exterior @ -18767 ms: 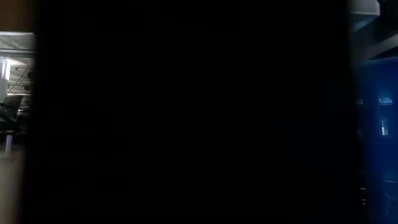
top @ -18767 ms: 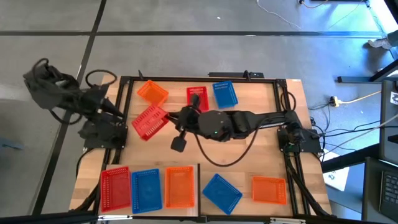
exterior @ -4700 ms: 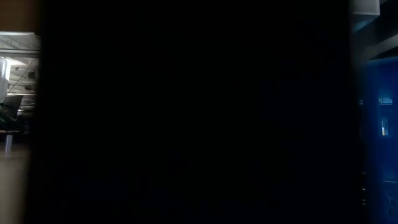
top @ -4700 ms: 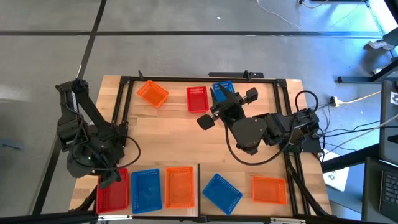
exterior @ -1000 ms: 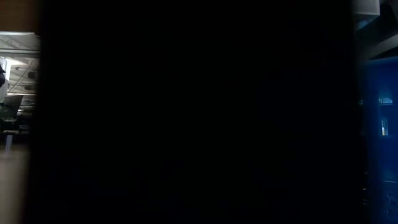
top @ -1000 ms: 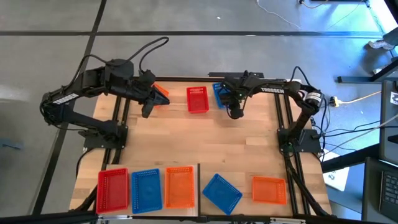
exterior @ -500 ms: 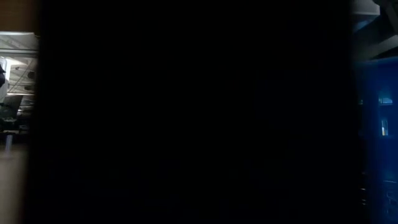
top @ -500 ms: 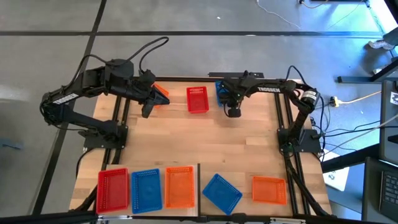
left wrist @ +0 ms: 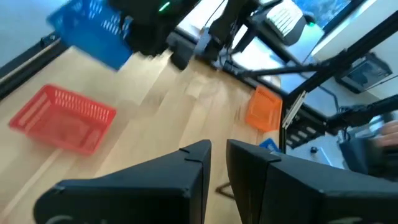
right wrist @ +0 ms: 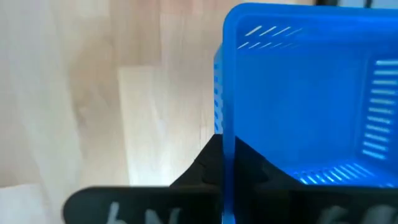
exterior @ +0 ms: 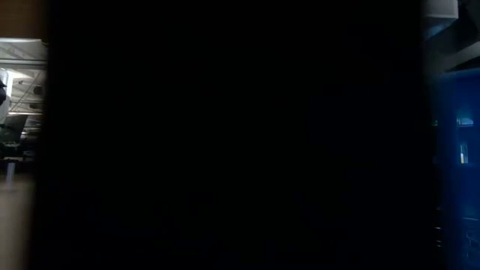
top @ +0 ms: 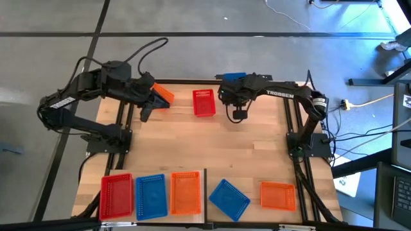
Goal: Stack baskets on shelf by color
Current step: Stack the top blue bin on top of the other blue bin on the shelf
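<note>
The right tool (top: pixel 231 96), arm stretched across the far bench (top: pixel 212 151), is clamped on a blue basket's (right wrist: pixel 311 106) wall, lifted. The left tool (top: pixel 153 97), also extended, holds nothing. A red basket (top: pixel 203 102) sits between them. The low view is almost wholly black.

- Left arm (top: pixel 83 86): dark, jointed links, black cable looping above it.
- Right arm (top: pixel 282 95): dark, white "TROSSEN" lettering along one link.
- Fingers (left wrist: pixel 186 180): flat, matte black wedges.
</note>
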You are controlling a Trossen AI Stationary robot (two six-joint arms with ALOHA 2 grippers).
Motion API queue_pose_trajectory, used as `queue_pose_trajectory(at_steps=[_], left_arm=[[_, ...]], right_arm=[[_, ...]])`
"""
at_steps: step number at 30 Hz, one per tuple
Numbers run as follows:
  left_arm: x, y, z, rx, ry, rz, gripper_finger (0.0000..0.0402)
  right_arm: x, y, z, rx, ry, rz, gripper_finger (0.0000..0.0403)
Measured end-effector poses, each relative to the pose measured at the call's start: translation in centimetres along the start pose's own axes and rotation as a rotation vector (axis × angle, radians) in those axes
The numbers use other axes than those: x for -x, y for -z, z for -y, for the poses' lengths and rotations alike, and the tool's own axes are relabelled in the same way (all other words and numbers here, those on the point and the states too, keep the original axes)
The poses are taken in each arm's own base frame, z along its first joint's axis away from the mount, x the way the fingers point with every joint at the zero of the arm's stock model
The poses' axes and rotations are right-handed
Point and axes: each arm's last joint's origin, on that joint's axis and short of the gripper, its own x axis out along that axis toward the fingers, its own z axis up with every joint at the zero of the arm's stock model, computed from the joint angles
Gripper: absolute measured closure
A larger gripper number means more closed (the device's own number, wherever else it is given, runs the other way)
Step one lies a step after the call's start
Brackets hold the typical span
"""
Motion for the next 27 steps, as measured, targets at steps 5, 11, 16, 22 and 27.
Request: queue_pose_trajectory(at_steps=[5, 11, 16, 22, 27], left_arm=[[2.1, 0.8, 0.0, -0.005, -0.001, -0.003, 0.0359], [4.6, 1.4, 0.0, -0.145, 0.012, 0.032, 0.0359], [5.0, 1.4, 0.0, -0.220, -0.013, 0.059, 0.0357], [4.1, 1.3, 0.0, -0.221, -0.004, 0.032, 0.0328], [2.8, 1.0, -0.1, -0.246, -0.017, -0.003, 0.0300]], right_arm=[[6.3, -1.4, -2.0, -0.037, 0.007, 0.104, 0.0402], [13.0, -2.5, -6.0, 0.071, 0.064, 0.303, 0.0402], [16.5, -2.4, -8.7, 0.042, 0.078, 0.422, 0.0402], [17.5, -2.3, -10.5, 0.053, 0.095, 0.451, 0.0403], [17.3, -2.5, -11.2, 0.073, 0.093, 0.441, 0.0403]])
